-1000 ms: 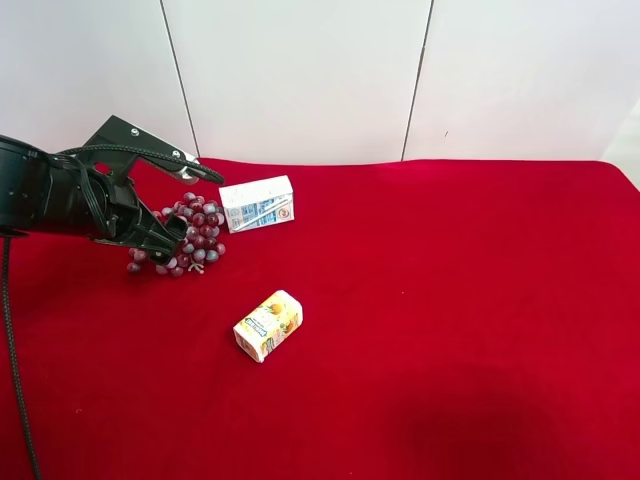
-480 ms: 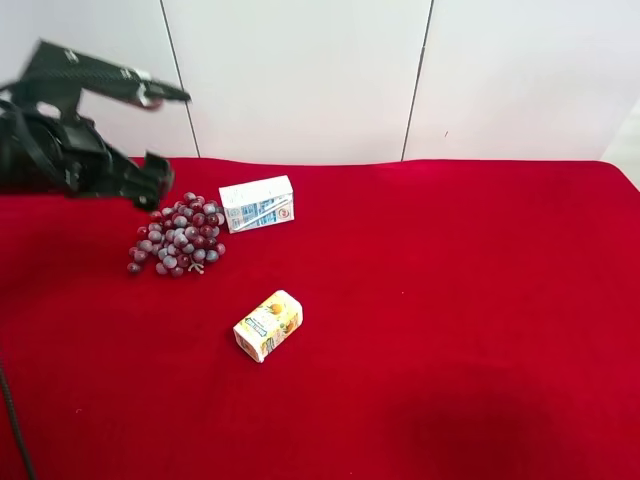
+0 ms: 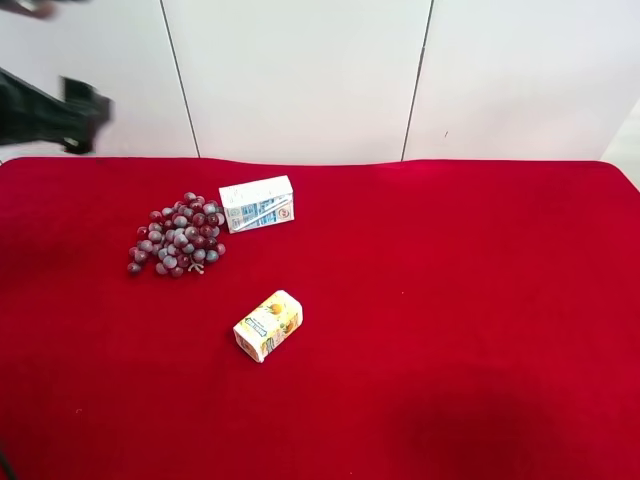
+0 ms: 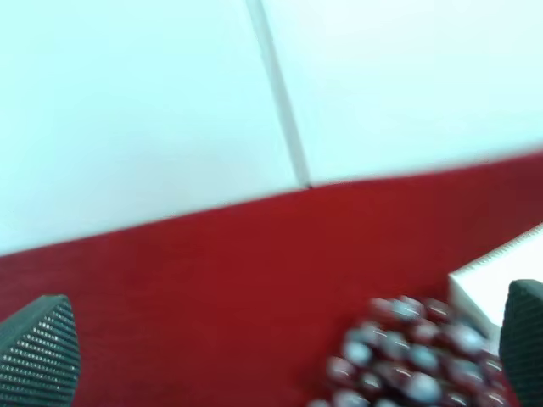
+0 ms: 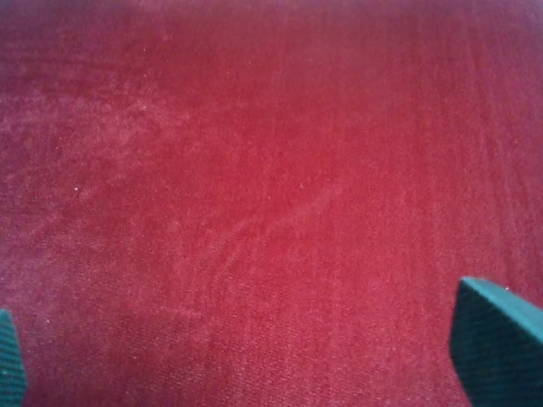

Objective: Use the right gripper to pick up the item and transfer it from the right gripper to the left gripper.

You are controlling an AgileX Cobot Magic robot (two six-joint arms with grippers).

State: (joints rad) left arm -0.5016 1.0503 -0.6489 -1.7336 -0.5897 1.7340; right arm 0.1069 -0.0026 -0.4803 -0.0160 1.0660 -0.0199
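Exterior high: grapes (image 3: pixel 177 236) by unreadable white-blue carton (image 3: pixel 257 203)

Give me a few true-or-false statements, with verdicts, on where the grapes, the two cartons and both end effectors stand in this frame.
1. The bunch of dark red and grey-purple artificial grapes lies on the red cloth, held by nothing. True.
2. The yellow cardboard juice carton touches the grapes. False: it lies apart from them.
3. The left end effector is shut on the grapes. False: its fingertips stand wide apart, empty.
4. The right end effector is open over bare cloth. True.
5. The white-and-blue cardboard carton lies nearer the grapes than the yellow carton does. True.
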